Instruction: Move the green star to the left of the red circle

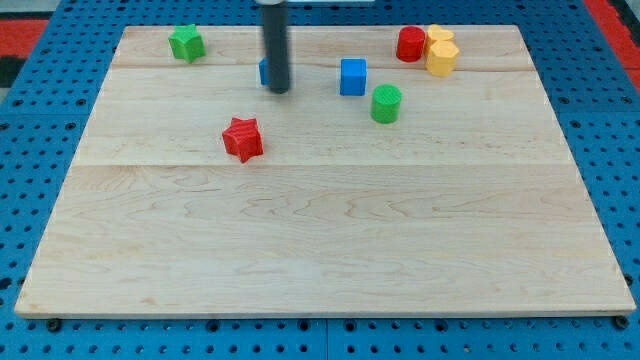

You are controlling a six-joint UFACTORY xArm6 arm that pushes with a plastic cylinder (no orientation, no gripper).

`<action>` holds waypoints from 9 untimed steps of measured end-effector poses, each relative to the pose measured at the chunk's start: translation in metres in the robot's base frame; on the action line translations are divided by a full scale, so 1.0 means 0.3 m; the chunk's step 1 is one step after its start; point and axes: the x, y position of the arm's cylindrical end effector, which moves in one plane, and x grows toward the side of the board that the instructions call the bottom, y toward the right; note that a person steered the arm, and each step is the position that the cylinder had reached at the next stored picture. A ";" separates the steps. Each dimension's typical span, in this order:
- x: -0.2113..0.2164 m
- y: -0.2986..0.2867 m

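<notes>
The green star [186, 43] sits near the board's top left corner. The red circle [410, 44] stands near the top right, touching a yellow block. My rod comes down from the view's top, and my tip [278, 89] is moving quickly low over the board right of the green star and far left of the red circle. The tip is moving close by a blue block [264, 71] that the rod mostly hides; its shape cannot be made out.
A blue cube [352, 77] and a green cylinder [386, 103] lie between my tip and the red circle. A red star [242, 139] lies below my tip. Two yellow blocks [440, 50] sit right of the red circle. The wooden board [320, 250] ends at a blue pegboard.
</notes>
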 end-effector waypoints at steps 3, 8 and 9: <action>-0.363 -0.243; -0.447 0.302; -0.411 0.394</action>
